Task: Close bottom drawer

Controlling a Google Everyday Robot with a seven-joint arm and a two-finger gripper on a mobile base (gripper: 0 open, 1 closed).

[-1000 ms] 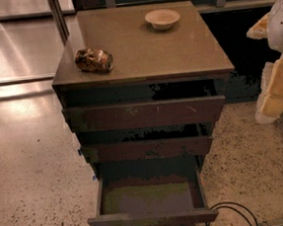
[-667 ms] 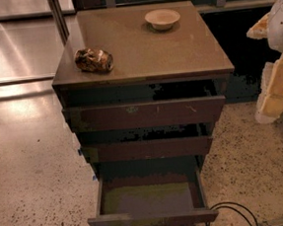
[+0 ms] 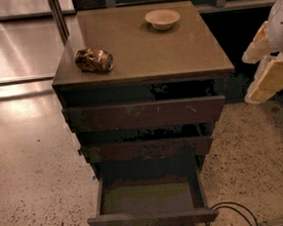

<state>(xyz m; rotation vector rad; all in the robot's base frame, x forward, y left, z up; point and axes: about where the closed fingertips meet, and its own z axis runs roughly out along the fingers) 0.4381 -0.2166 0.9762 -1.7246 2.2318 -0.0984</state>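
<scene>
The bottom drawer (image 3: 151, 218) of the dark brown cabinet is pulled far out, and its grey-green inner floor (image 3: 148, 197) shows empty. The middle drawer front (image 3: 146, 150) and the wider top drawer front (image 3: 144, 114) stand slightly out above it. My gripper (image 3: 247, 78) hangs at the right edge of the view, higher than the cabinet top and well to the right of the cabinet. Its two cream fingers (image 3: 273, 77) stand apart with nothing between them. It touches nothing.
On the cabinet top (image 3: 141, 50) lie a crushed can (image 3: 94, 59) at the left front and a small pale bowl (image 3: 162, 18) at the back. A black cable (image 3: 234, 211) runs on the speckled floor right of the open drawer. A metal post (image 3: 58, 16) stands at the back left.
</scene>
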